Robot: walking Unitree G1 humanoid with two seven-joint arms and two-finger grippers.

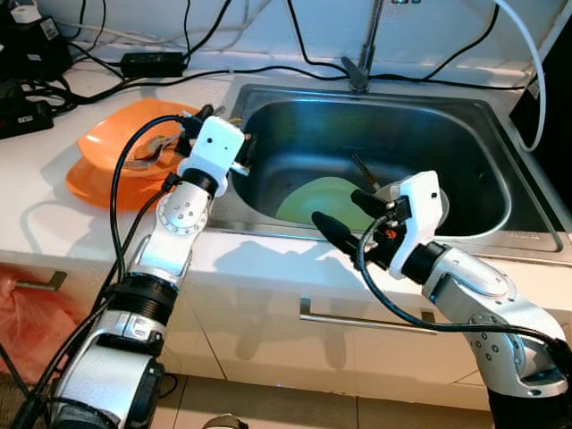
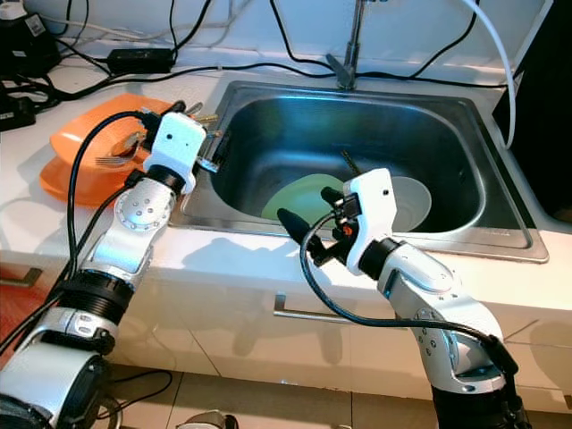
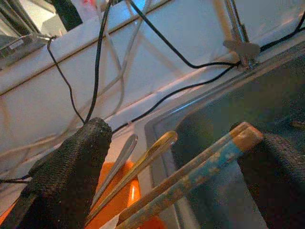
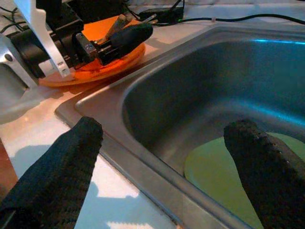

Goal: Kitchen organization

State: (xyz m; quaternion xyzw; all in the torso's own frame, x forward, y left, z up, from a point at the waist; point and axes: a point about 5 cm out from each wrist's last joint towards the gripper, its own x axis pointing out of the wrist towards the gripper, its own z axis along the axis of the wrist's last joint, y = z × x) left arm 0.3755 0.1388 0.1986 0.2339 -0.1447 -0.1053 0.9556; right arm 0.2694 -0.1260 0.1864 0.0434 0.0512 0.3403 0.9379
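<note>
No writing can be read anywhere. The steel sink is set in the white counter; a green plate lies on its floor with a pale bowl just right of it. Left of the sink, an orange plate rests on the counter with a fork in it. The left gripper hangs over the sink's far-left corner, its fingers open around a bundle of utensils: chopsticks and thin metal pieces. The right gripper hovers over the sink's near rim above the green plate, its fingers spread wide and holding nothing. Black cables run along the far counter.
</note>
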